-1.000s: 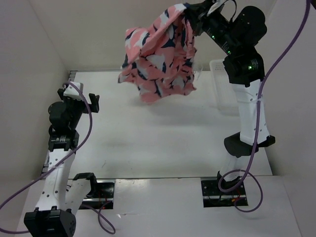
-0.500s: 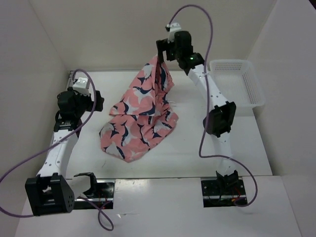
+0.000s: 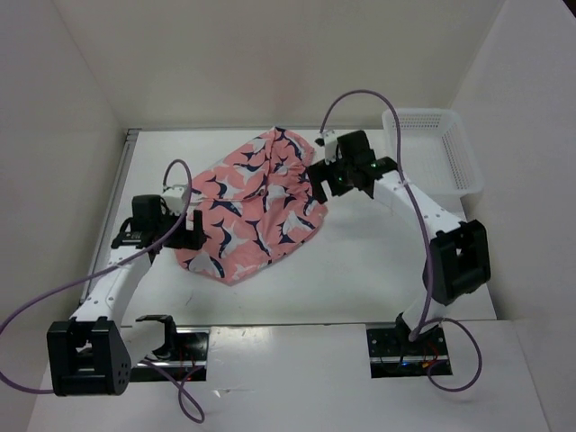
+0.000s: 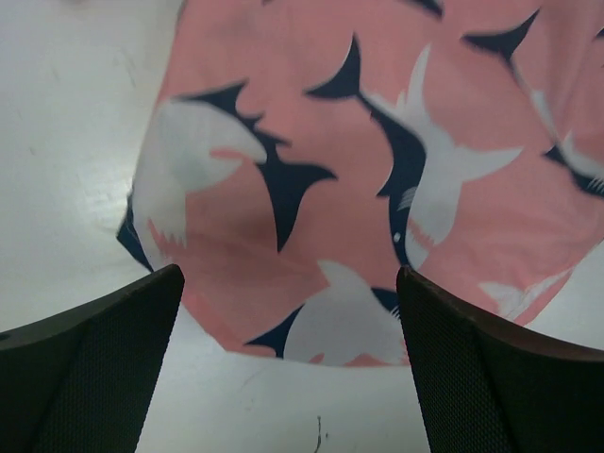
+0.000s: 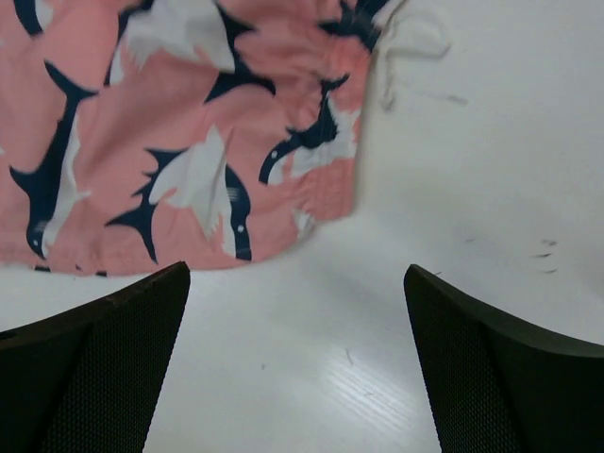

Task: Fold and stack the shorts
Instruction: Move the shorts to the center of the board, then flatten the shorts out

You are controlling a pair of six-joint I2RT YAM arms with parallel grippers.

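Viewing from above: I see the shorts [image 3: 252,211] lying loosely spread and rumpled on the white table [image 3: 360,270], between the 2 arms.
Left gripper [image 3: 191,230]: at the shorts' left edge; on my left wrist feed its fingers [image 4: 85,377] stand wide apart over a printed hem corner, clamping nothing.
Right gripper [image 3: 318,180]: at the shorts' right edge; fingers [image 5: 510,377] spread apart, bare table between them, fabric just ahead.
Drawstring [image 5: 411,42]: white, trailing off the fabric onto the table.
Basket [image 3: 463,153]: white mesh, far right, apart from the shorts.
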